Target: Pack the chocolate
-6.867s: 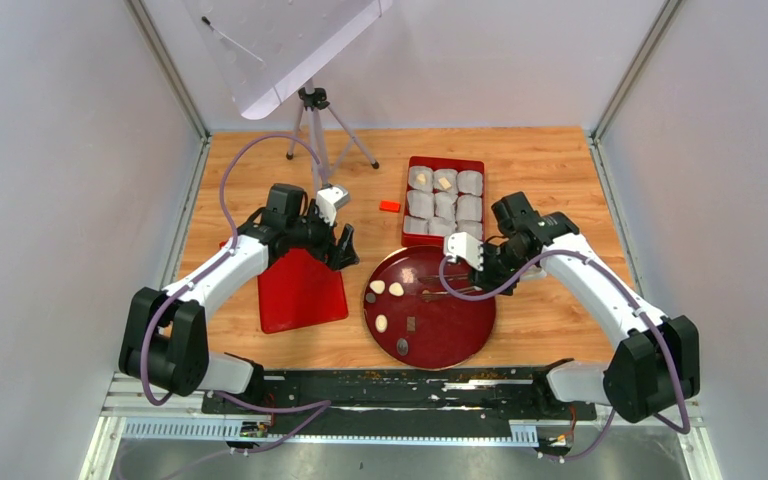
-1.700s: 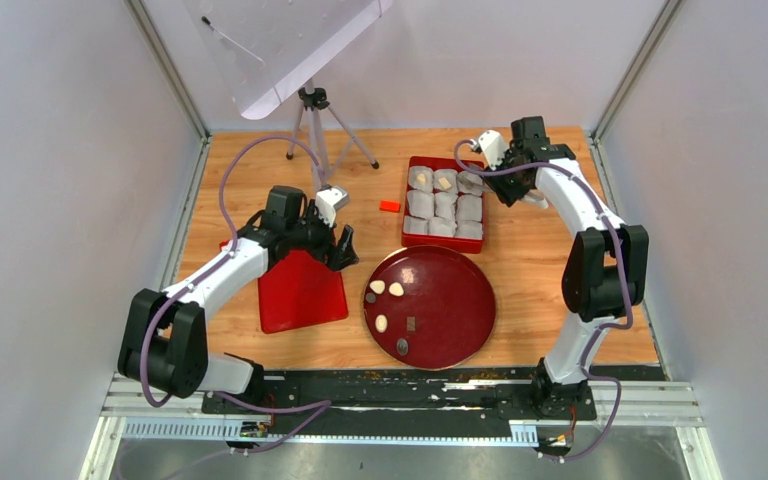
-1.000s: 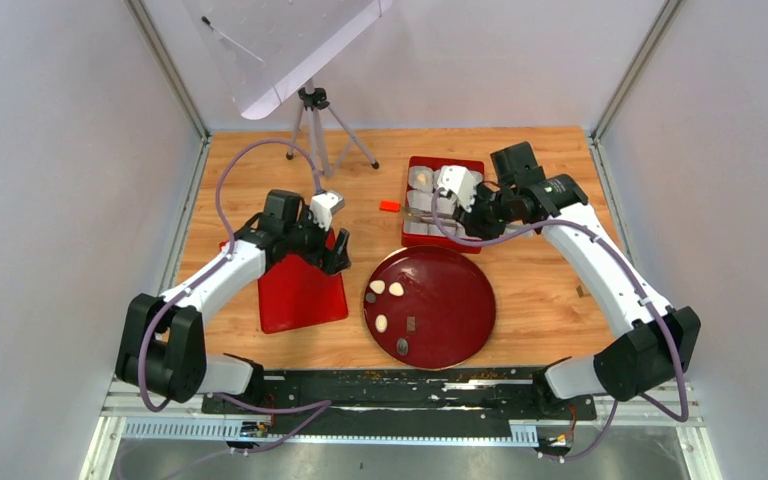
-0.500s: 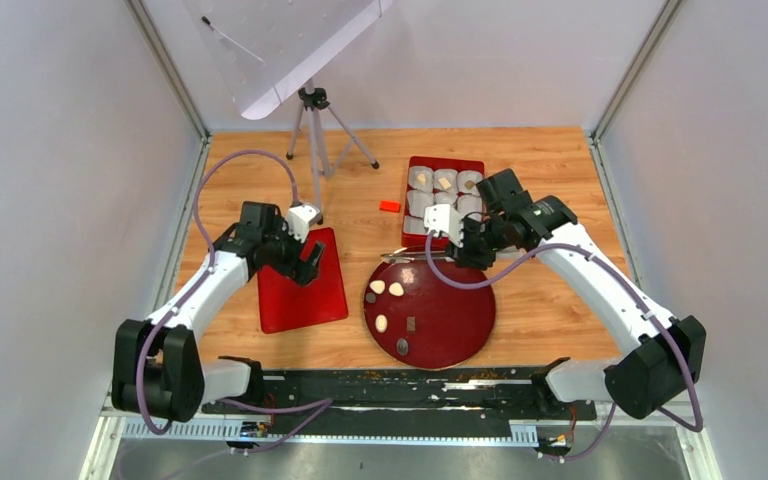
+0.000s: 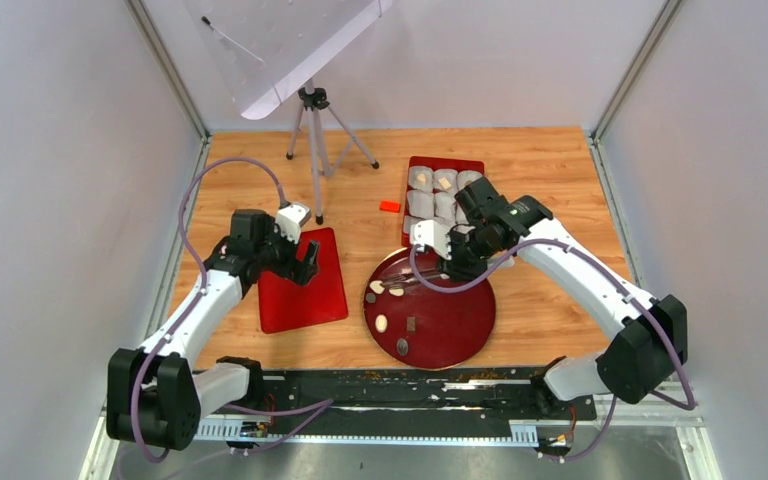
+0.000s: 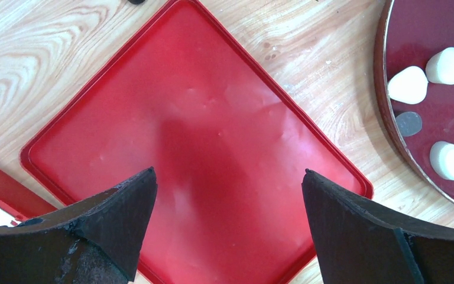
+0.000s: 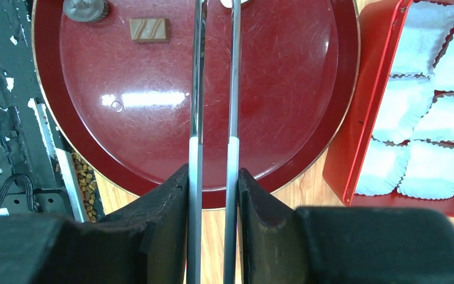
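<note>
While the left gripper (image 6: 229, 173) hangs over the flat red tray (image 6: 213, 118) with its jaws spread wide and nothing between them, the right gripper (image 7: 213, 177) is pinched on a pair of metal tongs (image 7: 196, 89), one finger pressed against each arm. The tongs reach across the round dark-red plate (image 7: 284, 130) toward its left side, where most of the chocolate lies. Three cream pieces (image 6: 411, 84) sit near the plate's left rim: two just beside each other, and the third apart from them, toward the near edge. A small dark oval (image 6: 409, 123) lies between the pair and the third. A brown bar (image 7: 149, 29) and a dark round piece (image 7: 84, 7) lie on the near part of the plate, close together but not touching. The tong tips run out of the right wrist view just beside a cream piece. From above they end by the pair of cream pieces, but whether they touch one I cannot tell.

Just beyond the plate's far rim stands the red box (image 5: 445, 159), filled with white paper cups (image 7: 437, 171). Two cups in its far row each hold a packed piece (image 5: 422, 180), cream in colour, and the right arm hides part of the box. The tray lies left of the plate, apart from it. An orange-red block (image 5: 390, 206) lies on the table (image 5: 560, 170) just left of the box, and a tripod (image 5: 312, 100) stands farther back
</note>
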{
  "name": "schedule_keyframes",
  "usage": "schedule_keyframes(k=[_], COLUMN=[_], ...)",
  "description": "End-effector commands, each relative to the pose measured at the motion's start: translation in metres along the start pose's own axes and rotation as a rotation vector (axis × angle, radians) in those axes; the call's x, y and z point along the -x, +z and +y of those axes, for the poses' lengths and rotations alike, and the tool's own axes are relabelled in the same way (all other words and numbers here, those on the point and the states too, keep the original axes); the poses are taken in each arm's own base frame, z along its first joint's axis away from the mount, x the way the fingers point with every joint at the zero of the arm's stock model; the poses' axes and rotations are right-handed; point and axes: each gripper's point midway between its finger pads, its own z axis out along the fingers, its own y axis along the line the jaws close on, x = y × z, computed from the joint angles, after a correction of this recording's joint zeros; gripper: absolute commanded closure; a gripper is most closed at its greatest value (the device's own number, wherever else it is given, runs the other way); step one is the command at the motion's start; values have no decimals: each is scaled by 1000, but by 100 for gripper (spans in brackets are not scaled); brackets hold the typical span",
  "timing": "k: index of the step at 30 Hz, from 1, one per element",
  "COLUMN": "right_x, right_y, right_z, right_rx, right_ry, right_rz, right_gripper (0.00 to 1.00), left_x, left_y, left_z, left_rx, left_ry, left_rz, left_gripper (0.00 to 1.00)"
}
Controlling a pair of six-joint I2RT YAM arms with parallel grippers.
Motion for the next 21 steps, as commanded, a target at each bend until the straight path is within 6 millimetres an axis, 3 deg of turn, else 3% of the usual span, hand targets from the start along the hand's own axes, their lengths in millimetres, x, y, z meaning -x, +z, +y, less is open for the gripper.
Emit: schedule_keyframes(k=[1,10,21], right_x=[7,6,-12], right_y=[0,8,26], right_z=[-7,-10,-14], right_rx=[-24,-36,-24], right_ry=[-49,-29,-23], right_rz=[-12,-10,57], right_gripper=[69,56,51], left_x=[12,8,7], left_y=[2,6,6], left_z=[0,4,2], left_rx=[-4,10,0], left_ry=[-36,-32,-34], left_rz=[-49,-44,-42], left_gripper=[0,0,0])
